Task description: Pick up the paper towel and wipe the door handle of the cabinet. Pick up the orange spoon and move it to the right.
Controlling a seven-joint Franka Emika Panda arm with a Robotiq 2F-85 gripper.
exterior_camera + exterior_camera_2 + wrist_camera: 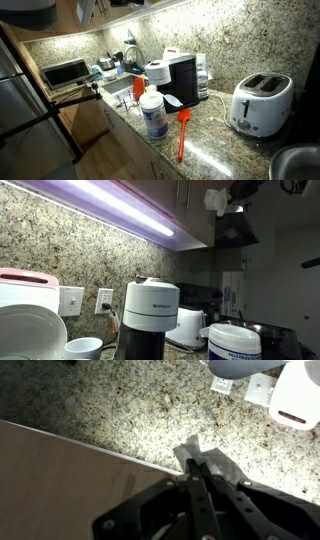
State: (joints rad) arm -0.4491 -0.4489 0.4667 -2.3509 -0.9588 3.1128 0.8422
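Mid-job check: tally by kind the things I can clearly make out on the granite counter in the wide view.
white two-slot toaster: 1
black coffee machine: 1
long orange-red spoon: 1
white cylinder with blue label: 1
silver countertop oven: 1
Total: 5
The small items by the sink are too blurred to count.

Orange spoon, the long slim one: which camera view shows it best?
An exterior view: there the long slim orange-red spoon lies whole and unobstructed on the speckled granite counter, near the white toaster. No other view, wrist included, shows it at all.
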